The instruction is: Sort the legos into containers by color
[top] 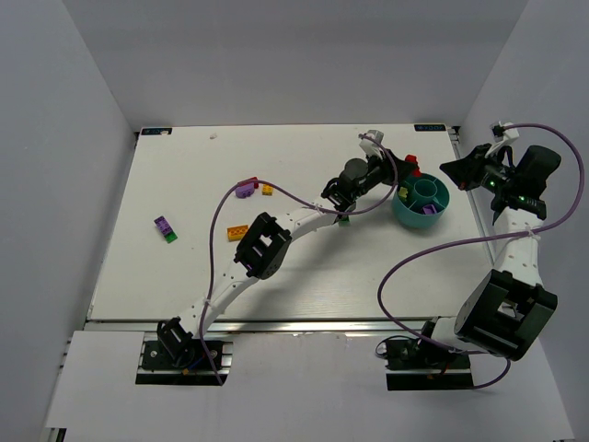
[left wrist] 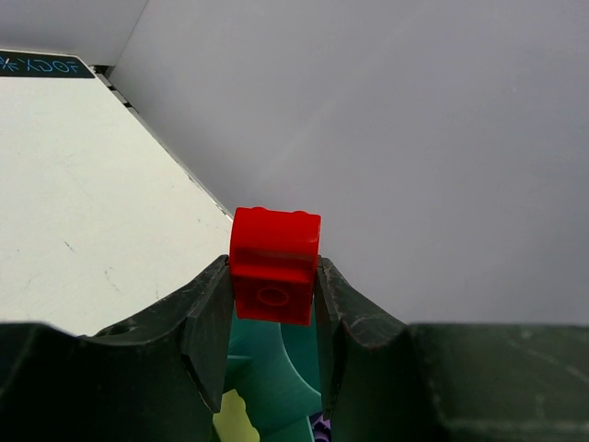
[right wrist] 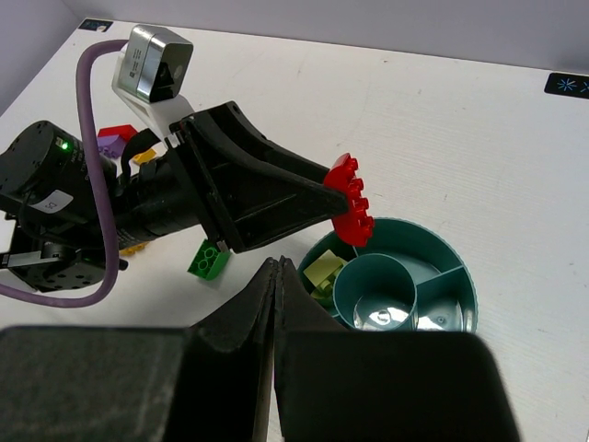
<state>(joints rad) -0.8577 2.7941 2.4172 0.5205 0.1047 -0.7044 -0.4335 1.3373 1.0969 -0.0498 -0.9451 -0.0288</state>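
Observation:
My left gripper (top: pixel 406 171) is shut on a red lego (left wrist: pixel 274 265), holding it just above the left rim of the teal container (top: pixel 416 226). In the right wrist view the red lego (right wrist: pixel 352 201) hangs over the container (right wrist: pixel 455 252) beside a compartment with lime legos (right wrist: pixel 323 271). The left wrist view shows the teal dividers (left wrist: pixel 276 368), a lime lego (left wrist: pixel 234 420) and a bit of purple below the jaws. My right gripper (top: pixel 450 168) hovers right of the container, shut and empty. A green lego (top: pixel 343 218) lies under the left arm.
Loose legos lie on the white table: a purple one (top: pixel 166 228) at the left, a purple and red pair (top: pixel 246 189), an orange one (top: pixel 267 190) and another orange one (top: pixel 238 231). Grey walls stand close behind and right of the container.

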